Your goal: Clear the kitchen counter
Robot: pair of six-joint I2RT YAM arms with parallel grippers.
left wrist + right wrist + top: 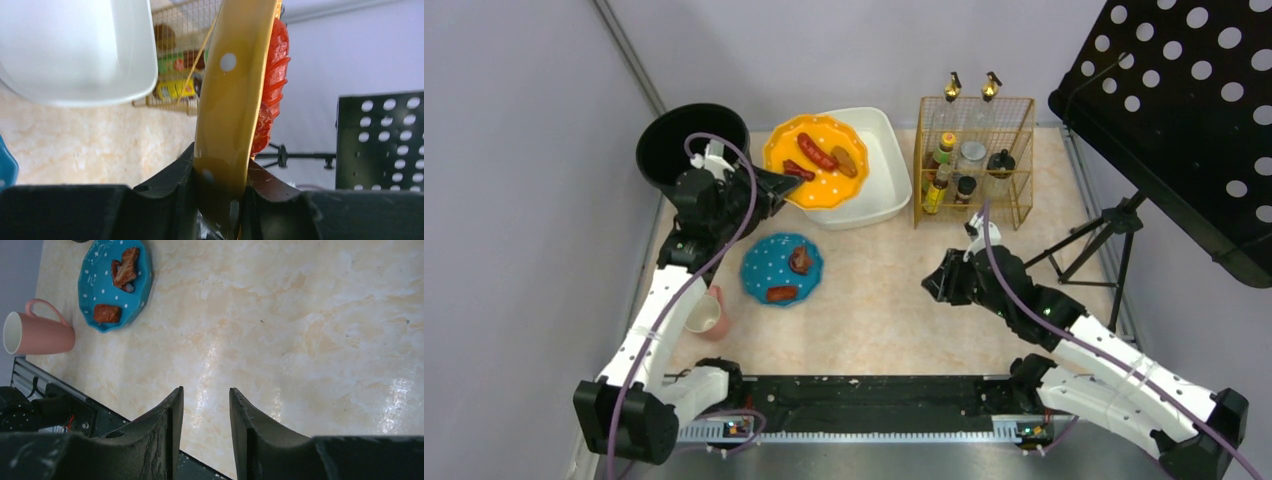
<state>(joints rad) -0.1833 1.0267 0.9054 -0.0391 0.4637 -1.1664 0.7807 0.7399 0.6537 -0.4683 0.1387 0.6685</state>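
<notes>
**Yellow plate clamped at the basin, right fingers empty**

Plain grey walls [514, 200] close in the kitchen counter [894, 310], a large flat pale beige-peach tabletop with a faint marbled stone pattern and metal rails [864, 428] along its edges. It fills the middle of the top view and spreads under both arms.

At the far right, a black perforated metal music stand [1169, 150] on a tripod overhangs the counter's edge. A white rectangular plastic basin [892, 165] sits at the far middle. A round black bin [674, 150] stands at the far left corner, and a gold wire rack [979, 99] holding bottles and jars is just beside the basin on its right.

A yellow-orange scalloped plate with white dots [822, 190] covers the basin's left part. It hangs above the basin. The left gripper [220, 172] is clenched on this plate's near-left rim, one finger on each face. Red sausages [817, 152] lie on the plate.

The right gripper [206, 400] hovers over bare counter at right of centre, its fingers parted by a narrow gap with nothing between them.

A blue dotted plate [764, 265] with brown food pieces [801, 260] lies on the counter left of centre, and a pink mug [707, 315] stands near it at the near left.
</notes>
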